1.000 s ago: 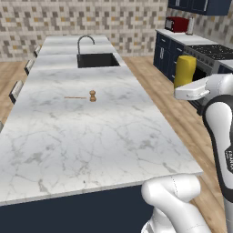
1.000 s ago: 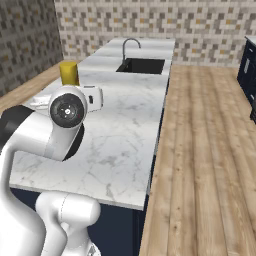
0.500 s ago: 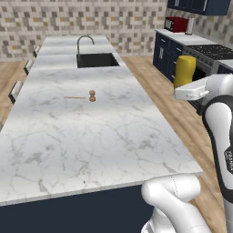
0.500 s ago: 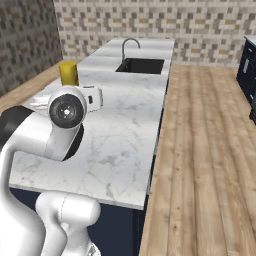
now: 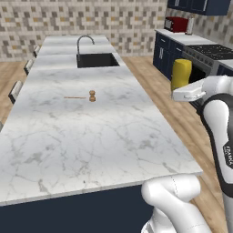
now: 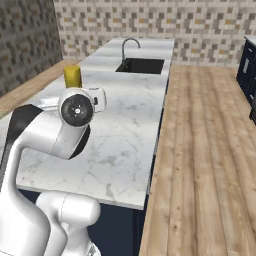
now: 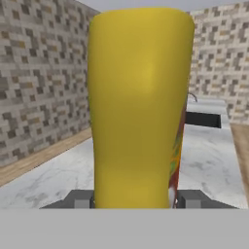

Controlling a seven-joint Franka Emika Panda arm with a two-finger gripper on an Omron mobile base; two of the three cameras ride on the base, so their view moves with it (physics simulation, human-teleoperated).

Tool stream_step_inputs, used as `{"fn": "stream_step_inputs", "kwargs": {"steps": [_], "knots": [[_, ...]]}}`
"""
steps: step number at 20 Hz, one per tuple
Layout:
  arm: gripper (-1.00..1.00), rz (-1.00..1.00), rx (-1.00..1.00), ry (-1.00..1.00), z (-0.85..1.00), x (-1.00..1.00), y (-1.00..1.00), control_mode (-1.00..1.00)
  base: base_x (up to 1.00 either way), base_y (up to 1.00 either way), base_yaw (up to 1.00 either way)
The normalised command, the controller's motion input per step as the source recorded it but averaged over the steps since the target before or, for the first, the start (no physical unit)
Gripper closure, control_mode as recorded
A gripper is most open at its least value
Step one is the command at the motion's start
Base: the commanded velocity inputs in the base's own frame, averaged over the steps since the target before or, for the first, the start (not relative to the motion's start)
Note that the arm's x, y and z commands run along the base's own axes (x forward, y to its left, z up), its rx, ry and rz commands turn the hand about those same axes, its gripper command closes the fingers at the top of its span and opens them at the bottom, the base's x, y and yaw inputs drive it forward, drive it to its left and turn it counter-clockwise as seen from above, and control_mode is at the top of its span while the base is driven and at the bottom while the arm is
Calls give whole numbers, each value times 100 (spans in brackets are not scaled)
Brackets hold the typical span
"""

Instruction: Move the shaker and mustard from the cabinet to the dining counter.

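My gripper is shut on the mustard, a chunky yellow bottle held upright between the two dark fingertips. From the left base the mustard rides above the white hand, with the gripper off the right edge of the dining counter. From the right base the mustard shows over the dining counter. The navy upper cabinet is at the top right. The shaker is on the dining counter.
A black sink with a curved faucet sits at the counter's far end. The small brown wooden shaker stands mid-counter. A red toaster and a stove line the right wall. Wooden floor runs alongside.
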Motion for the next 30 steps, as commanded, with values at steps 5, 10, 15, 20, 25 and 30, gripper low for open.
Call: {"fn": "stream_step_inputs", "kwargs": {"steps": [5,10,15,20,25,30], "knots": [[100,12,-1,1,-40,26,-24,-100,0,0,0],[100,21,-3,0,-44,17,-24,-100,0,0,0],[100,36,-16,5,-59,30,-50,-100,0,0,0],[100,35,-16,2,-56,12,-55,-100,0,0,0],[100,24,-1,2,-30,0,-21,-100,0,0,0],[100,11,8,2,-42,3,-18,-100,0,0,0]]}}
